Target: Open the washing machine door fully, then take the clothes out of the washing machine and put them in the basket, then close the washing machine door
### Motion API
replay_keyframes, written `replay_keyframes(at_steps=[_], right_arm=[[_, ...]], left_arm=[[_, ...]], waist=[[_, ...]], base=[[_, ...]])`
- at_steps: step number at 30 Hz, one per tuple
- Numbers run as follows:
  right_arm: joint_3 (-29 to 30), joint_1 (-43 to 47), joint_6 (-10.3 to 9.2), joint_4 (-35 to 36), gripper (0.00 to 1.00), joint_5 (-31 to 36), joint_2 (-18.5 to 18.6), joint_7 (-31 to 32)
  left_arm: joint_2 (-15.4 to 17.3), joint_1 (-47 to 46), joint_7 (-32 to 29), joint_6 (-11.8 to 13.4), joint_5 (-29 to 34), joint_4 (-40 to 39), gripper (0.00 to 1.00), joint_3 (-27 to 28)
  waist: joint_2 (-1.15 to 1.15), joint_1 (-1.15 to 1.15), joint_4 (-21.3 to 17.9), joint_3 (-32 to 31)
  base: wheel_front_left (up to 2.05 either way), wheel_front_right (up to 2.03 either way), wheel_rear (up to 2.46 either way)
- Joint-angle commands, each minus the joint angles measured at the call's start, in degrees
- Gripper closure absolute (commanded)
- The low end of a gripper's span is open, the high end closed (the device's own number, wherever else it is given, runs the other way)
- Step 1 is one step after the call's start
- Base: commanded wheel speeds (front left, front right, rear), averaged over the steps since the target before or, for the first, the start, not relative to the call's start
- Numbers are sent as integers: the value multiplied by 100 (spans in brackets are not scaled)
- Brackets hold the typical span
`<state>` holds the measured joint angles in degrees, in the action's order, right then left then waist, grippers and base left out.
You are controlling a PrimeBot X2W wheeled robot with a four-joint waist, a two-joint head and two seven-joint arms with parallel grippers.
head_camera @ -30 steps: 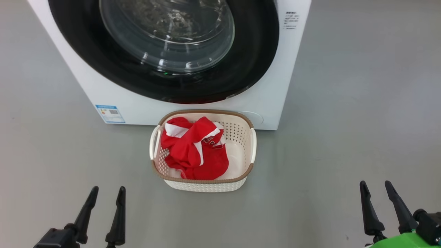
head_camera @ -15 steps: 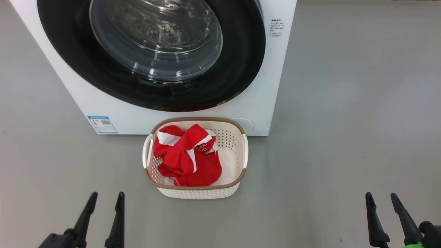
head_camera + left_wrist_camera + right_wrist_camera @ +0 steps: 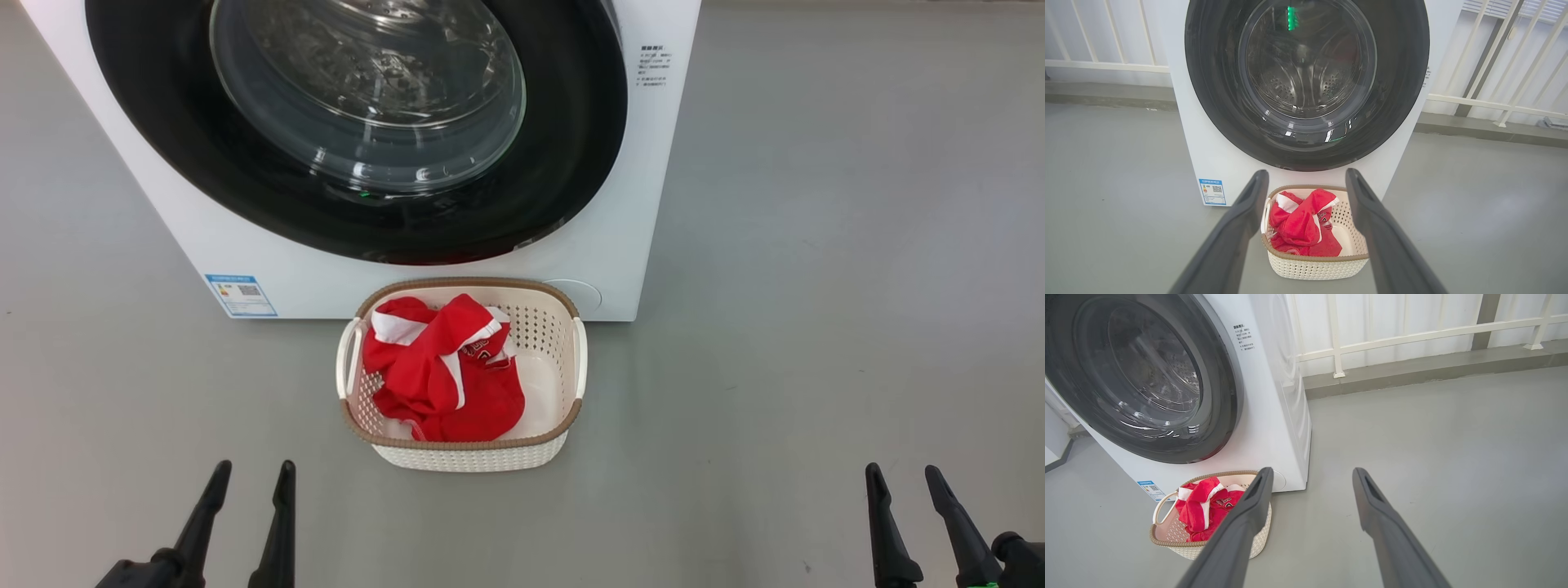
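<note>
The white washing machine stands ahead with its round black-rimmed door shut flat against the front; the steel drum shows through the glass. Right before it on the floor sits the cream basket with red clothes with white trim bunched in its left half. My left gripper is open at the lower left, well short of the basket. My right gripper is open at the lower right, far to the basket's right. Both hold nothing. In the wrist views the basket lies beyond the open fingers.
Grey floor spreads all round the machine and basket. A white railing and a low kerb run behind the machine. A blue label sits at the machine's lower left corner.
The whole head picture has shifted down and slightly left, so the camera has moved. Machine, basket and clothes stay as they were; both grippers stay open.
</note>
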<state>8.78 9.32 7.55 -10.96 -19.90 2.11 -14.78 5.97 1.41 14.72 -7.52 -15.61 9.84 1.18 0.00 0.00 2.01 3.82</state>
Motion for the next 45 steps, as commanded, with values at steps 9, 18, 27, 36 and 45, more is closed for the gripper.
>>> replay_keyframes(at_steps=[9,18,27,36,45], right_arm=[[-40,-8,0,-339,100,-48,-115,30],[-55,-109,-1,-330,100,-571,-101,182],[-68,-230,-1,-335,100,-1088,-87,333],[-80,-343,-1,-333,100,-1608,-73,486],[-93,-455,-2,-331,100,-2126,-59,638]], left_arm=[[-145,35,-21,0,-51,299,100,-55],[-152,-11,-168,0,-610,301,100,-19],[-160,-78,-316,0,-1163,317,100,19],[-169,-136,-465,1,-1716,326,100,58],[-179,-193,-615,1,-2268,335,100,98]], waist=[[0,0,-9,-9],[0,4,-24,-44],[0,0,-37,-62],[0,0,-51,-87],[0,0,-65,-113]], base=[[0,0,0],[0,0,0],[0,0,0],[0,0,0],[0,0,0]])
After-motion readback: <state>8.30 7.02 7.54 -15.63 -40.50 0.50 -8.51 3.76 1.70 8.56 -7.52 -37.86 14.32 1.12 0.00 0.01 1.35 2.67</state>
